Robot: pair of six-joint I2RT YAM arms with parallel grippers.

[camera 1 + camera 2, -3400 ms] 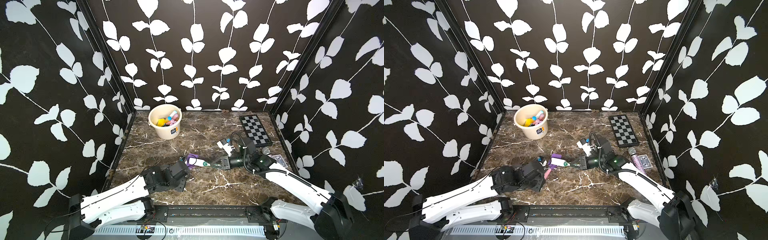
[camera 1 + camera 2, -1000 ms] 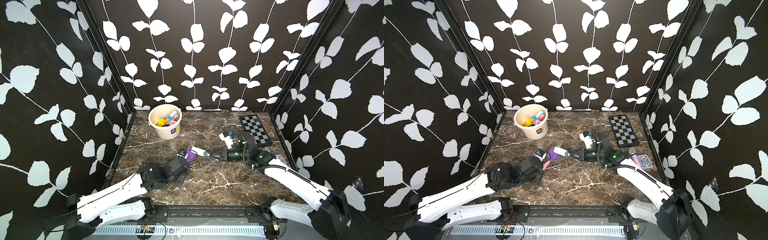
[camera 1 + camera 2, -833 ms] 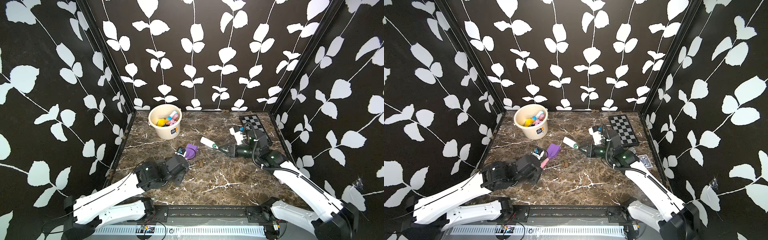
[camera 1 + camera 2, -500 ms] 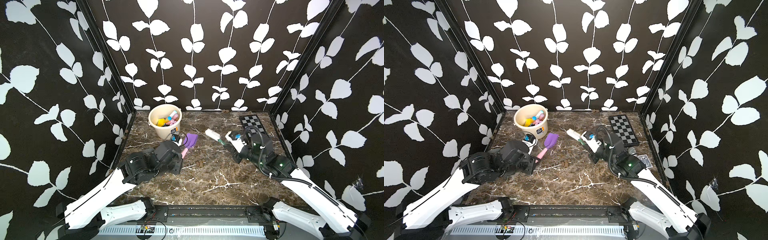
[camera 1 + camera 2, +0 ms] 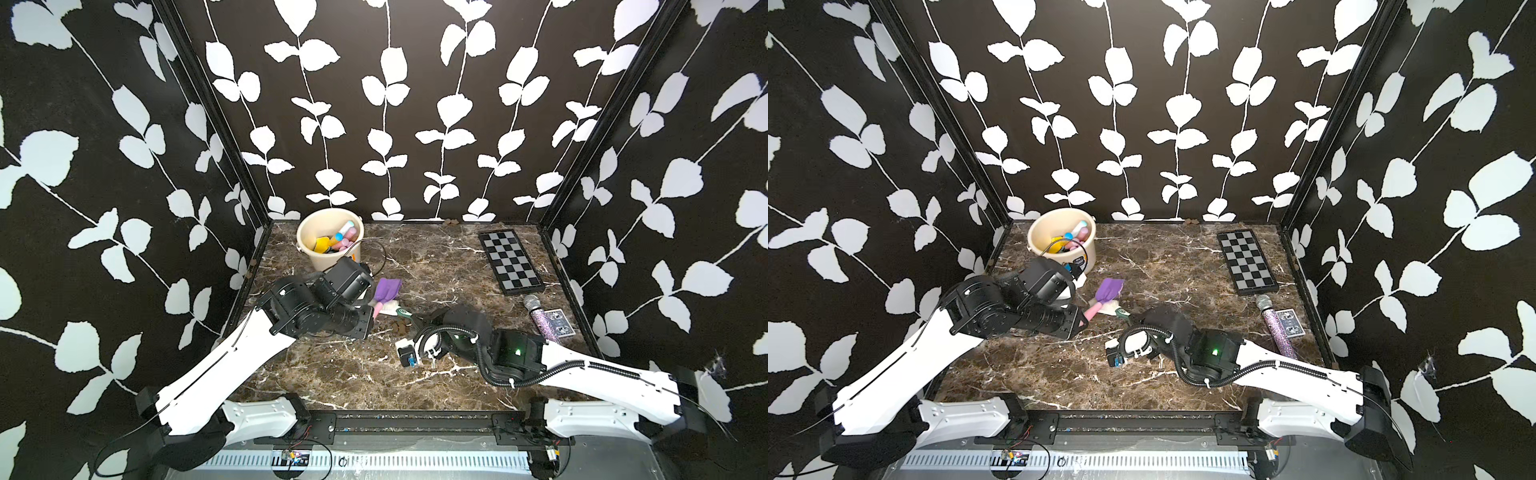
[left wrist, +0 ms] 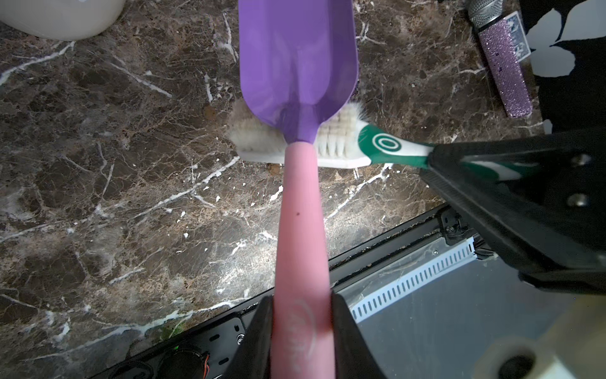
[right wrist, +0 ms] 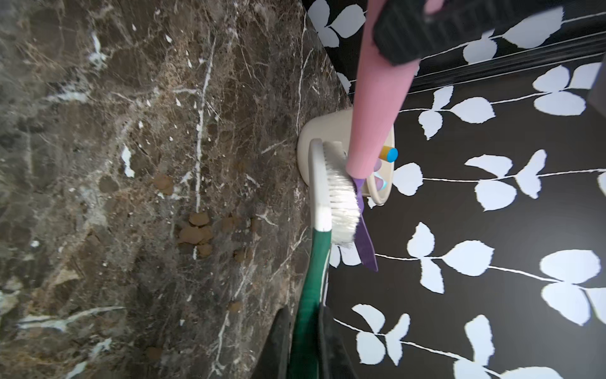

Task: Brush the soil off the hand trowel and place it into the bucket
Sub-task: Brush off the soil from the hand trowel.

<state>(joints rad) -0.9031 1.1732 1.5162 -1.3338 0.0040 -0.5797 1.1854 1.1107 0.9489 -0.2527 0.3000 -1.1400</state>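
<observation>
Plastic, I judge: the hand trowel point(image 6: 296, 59), a purple scoop blade on a pink handle, should be light, stiff and smooth, so my left gripper point(image 6: 300, 315) clamps the handle's end. It hangs over the brown marble table point(image 5: 415, 257), just 10 o'clock of centre. My right gripper point(image 7: 303, 334) is clamped on the green-and-white bristle brush point(image 7: 341, 197) under the blade's neck. At 11 o'clock, the round cream plastic bucket point(image 5: 322, 259) holds colourful toys point(image 5: 332, 241).

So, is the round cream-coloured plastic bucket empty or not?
Not empty: the bucket holds yellow, pink and blue items inside.
</observation>
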